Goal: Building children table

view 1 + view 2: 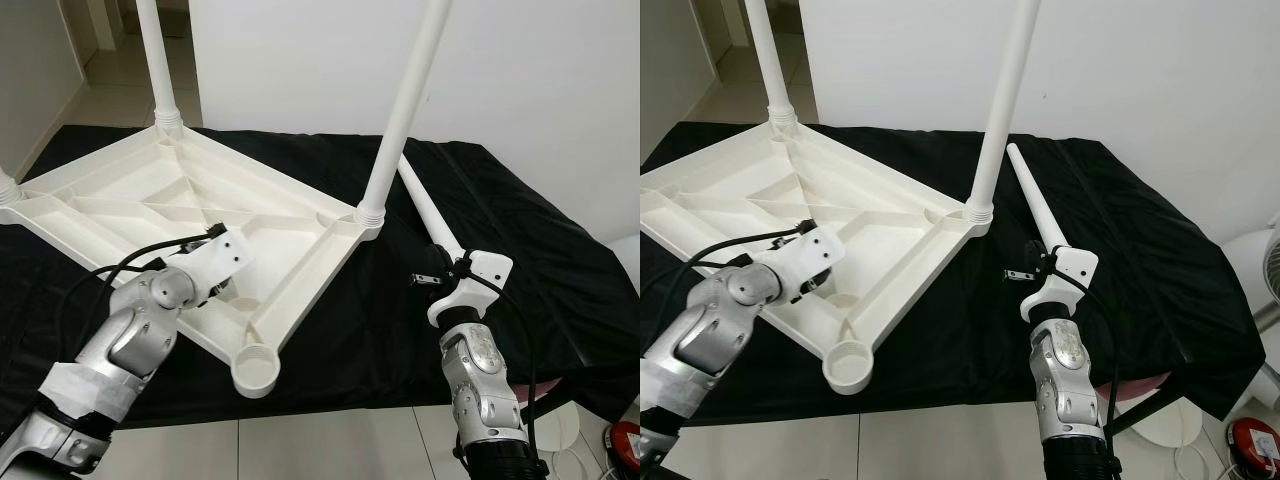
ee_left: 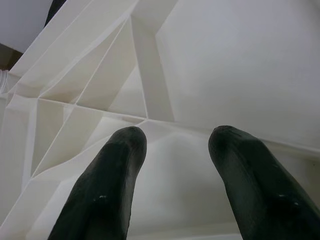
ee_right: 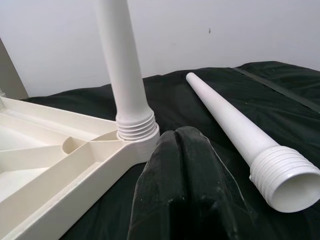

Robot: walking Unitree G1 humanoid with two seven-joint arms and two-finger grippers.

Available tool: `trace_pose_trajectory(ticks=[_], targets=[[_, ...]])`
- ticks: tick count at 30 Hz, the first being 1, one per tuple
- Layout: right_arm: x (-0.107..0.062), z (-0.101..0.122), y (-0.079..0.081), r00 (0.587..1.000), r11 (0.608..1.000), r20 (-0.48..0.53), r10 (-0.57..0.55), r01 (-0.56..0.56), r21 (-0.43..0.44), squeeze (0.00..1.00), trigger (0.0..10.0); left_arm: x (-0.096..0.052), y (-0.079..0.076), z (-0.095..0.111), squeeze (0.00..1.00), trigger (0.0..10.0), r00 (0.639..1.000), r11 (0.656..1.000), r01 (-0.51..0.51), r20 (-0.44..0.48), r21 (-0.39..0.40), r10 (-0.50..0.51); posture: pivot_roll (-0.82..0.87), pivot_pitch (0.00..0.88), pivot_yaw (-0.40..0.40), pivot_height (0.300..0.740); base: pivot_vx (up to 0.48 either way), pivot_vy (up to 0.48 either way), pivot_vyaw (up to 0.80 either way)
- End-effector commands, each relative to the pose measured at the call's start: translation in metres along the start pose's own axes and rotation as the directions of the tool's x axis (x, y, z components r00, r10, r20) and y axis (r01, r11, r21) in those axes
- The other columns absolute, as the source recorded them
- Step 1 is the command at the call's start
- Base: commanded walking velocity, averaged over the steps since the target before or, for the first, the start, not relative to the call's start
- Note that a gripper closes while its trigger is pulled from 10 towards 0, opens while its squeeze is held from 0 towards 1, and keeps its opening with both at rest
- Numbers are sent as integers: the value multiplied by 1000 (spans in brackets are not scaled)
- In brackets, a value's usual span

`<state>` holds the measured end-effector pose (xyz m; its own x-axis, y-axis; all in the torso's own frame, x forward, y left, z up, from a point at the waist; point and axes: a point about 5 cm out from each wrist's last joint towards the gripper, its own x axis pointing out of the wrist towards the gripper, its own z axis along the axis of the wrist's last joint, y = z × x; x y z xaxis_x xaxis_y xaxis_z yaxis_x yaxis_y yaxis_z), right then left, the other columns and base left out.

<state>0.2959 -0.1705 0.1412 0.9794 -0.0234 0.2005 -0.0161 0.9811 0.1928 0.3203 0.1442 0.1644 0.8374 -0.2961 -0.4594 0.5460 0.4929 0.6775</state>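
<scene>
Upturned tabletop [image 1: 120,205] on a black cloth [image 1: 1140,260] carries fitted legs [image 1: 405,110]; one corner socket [image 1: 258,372] is empty, a loose leg [image 3: 235,125] beside it. Left gripper [image 2: 175,165] spread inside the tabletop; right gripper [image 3: 182,165] pressed together.

no readable text, no labels, no brand marks, no numbers or signs on any surface

A screwed-in leg [image 1: 405,110] rises mid-frame, blocking the tabletop's [image 1: 120,205] right corner; the loose leg [image 1: 428,212] lies right of it, open cloth [image 1: 560,270] beyond.
</scene>
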Motion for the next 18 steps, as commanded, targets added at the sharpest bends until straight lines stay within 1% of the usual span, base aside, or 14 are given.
trace_pose_trajectory(ticks=[1,5,7,10,11,12,13,14,16,18], targets=[[-2,1,-6,1000,1000,4,-18,18,-7,0,10000,6,-10,11,0,10000,997,998,60,44,25,-61,-32,0,-89,740,0,0,0],[-3,1,-7,1000,1000,2,-22,22,-9,0,10000,8,-9,16,0,10000,997,998,56,58,17,-57,-44,0,-92,740,0,0,0],[-7,1,-7,1000,1000,-3,-24,24,-13,0,10000,12,-13,21,0,10000,995,998,61,72,13,-61,-60,0,-91,740,0,0,0],[-9,1,-8,1000,1000,-5,-28,27,-13,0,10000,14,-16,24,0,10000,995,998,64,81,9,-65,-62,0,-89,740,0,0,0],[-9,1,-10,999,999,-9,-39,39,-15,0,10000,18,-19,29,0,10000,994,998,67,86,3,-67,-62,0,-94,740,0,0,0],[-9,1,-10,999,999,-9,-39,39,-15,0,10000,18,-19,29,0,10000,994,998,67,86,3,-67,-62,0,-94,740,0,0,0],[-10,0,-12,999,999,-13,-50,50,-15,0,10000,23,-24,36,0,10000,993,997,71,98,-5,-70,-68,0,-96,740,0,0,0],[-10,0,-12,999,999,-13,-50,50,-15,0,10000,23,-24,36,0,10000,993,997,71,98,-5,-70,-68,0,-96,740,0,0,0],[-12,0,-12,998,998,-15,-61,60,-14,0,10000,26,-30,47,0,10000,990,997,80,120,-14,-77,-72,0,-98,740,0,0,0],[-13,0,-12,998,998,-17,-61,61,-14,0,10000,29,-34,56,0,10000,987,996,83,142,-39,-76,-74,0,-96,740,0,0,0]])
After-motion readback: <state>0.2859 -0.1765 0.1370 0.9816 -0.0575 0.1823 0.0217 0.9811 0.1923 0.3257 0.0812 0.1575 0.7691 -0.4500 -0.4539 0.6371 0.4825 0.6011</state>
